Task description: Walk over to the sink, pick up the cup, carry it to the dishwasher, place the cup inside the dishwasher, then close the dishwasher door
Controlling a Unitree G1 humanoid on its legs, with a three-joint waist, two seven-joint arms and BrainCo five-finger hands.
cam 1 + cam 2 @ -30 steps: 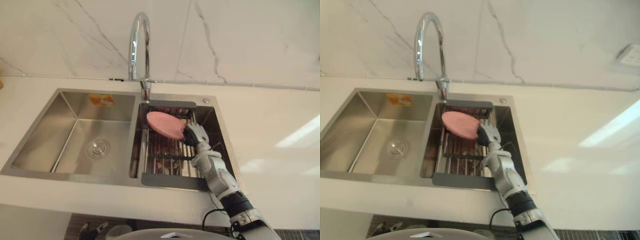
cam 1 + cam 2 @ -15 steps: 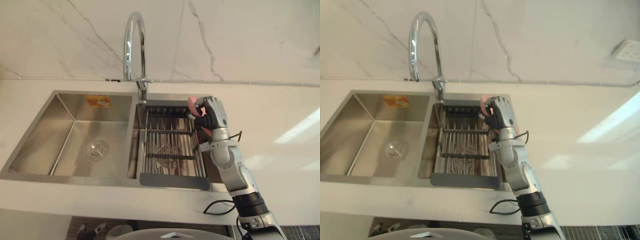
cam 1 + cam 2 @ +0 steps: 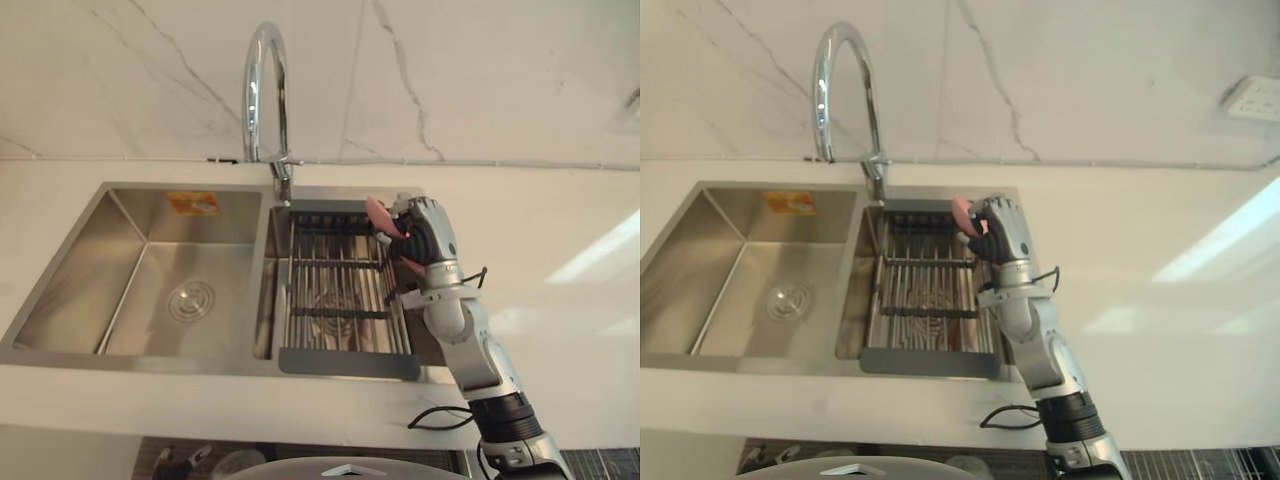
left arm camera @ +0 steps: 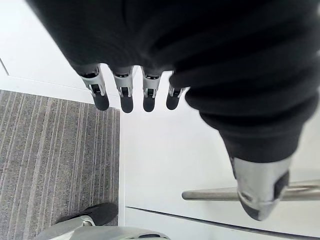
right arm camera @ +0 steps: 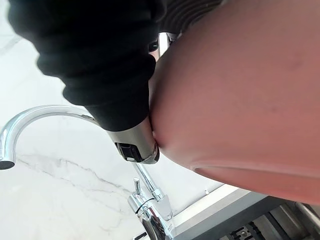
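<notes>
The right hand (image 3: 425, 235) is raised on a near-upright forearm, fingers and thumb curled round the pink plate (image 3: 379, 214), which projects from the hand toward the faucet (image 3: 262, 90). Below the hand lies the dish rack (image 3: 335, 300) in the right basin of the sink (image 3: 90, 250). The left hand (image 4: 165, 45) hangs with its fingers straight and relaxed, beside a metal bar handle (image 4: 210, 194).

Chrome faucet (image 3: 249, 110), dish rack (image 3: 335, 300), marble wall (image 3: 500, 70)
</notes>
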